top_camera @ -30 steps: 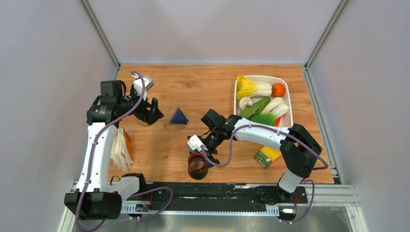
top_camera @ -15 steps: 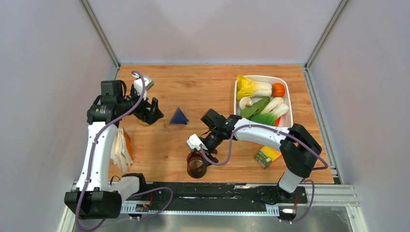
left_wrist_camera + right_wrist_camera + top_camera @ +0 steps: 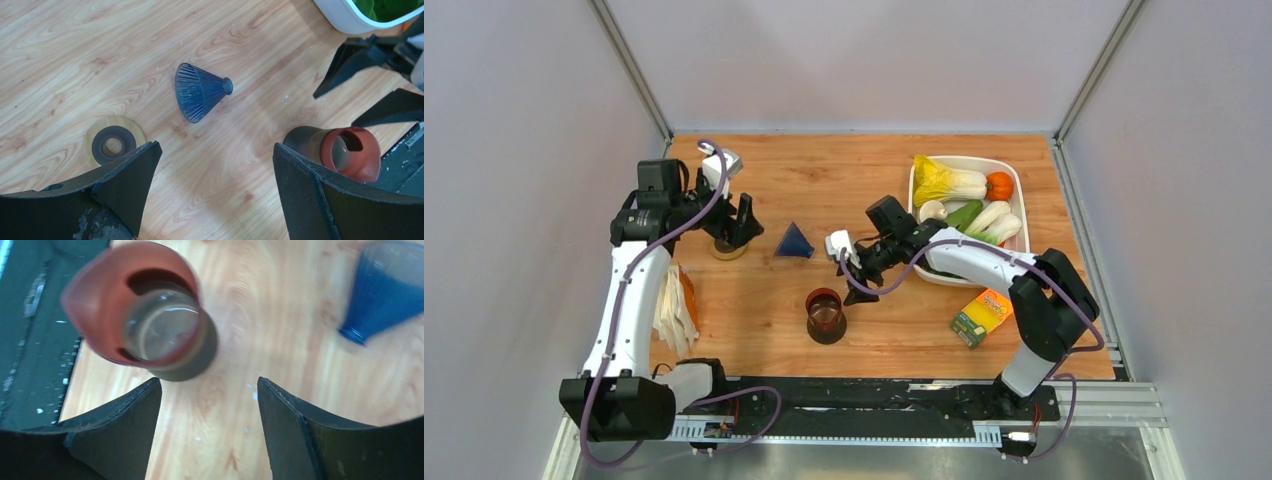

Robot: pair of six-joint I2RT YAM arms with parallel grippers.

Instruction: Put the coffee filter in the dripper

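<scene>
- Left gripper (image 3: 216,147) is spread wide and empty, hanging above the wooden ring (image 3: 114,145) at far left.
- Right gripper (image 3: 209,380) is also spread and empty, just beyond the dripper (image 3: 826,316).
- Coffee filter (image 3: 670,308): blue ribbed cone on the table, between my two grippers. Its long axis runs roughly left-to-right.
- Both arms are about equally near, so either could pick it.
- Dripper stands upright between the arms, mouth up.
- Vegetable tub (image 3: 1022,205) is well apart.
</scene>
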